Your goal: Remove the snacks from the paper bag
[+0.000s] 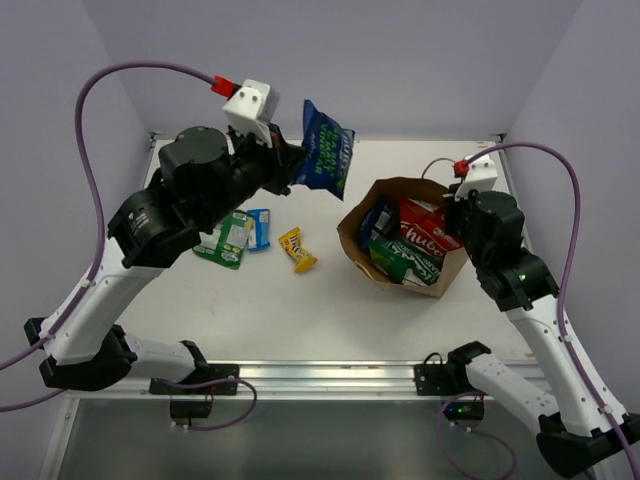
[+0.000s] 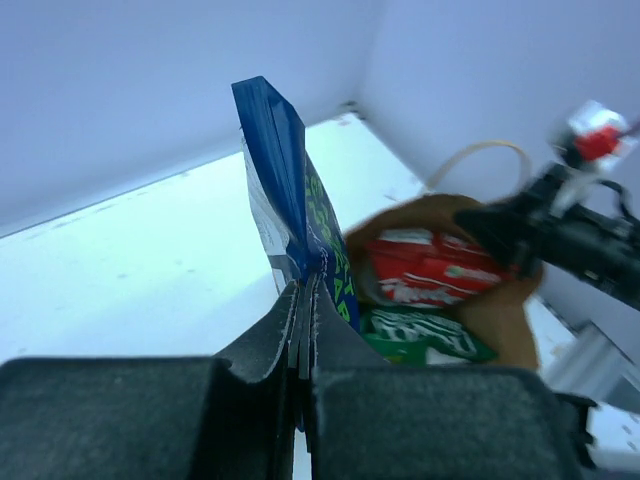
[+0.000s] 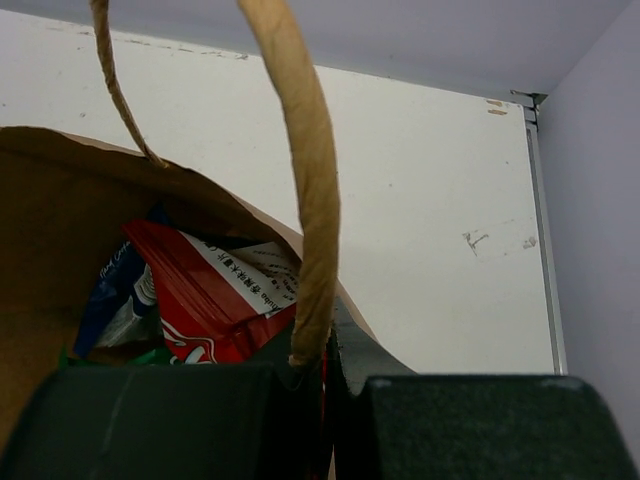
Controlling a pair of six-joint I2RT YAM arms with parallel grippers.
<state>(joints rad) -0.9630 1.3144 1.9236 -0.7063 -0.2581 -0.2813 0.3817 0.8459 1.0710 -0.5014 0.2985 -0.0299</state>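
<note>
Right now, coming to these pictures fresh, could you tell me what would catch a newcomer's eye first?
The left gripper holds a blue snack packet aloft at the back, left of centre. On the right sits the brown paper bag, a red chip bag and a green bag showing inside, the right gripper shut on its rim. A green-white packet, a small blue packet and a yellow packet lie left of it.

Paper bag [image 1: 352,238] sitting right on table [image 1: 300,310], packets [image 1: 415,250] lying in it; loose packets [image 1: 258,228] lying left; raised packet [image 1: 325,150] hanging behind them.
</note>
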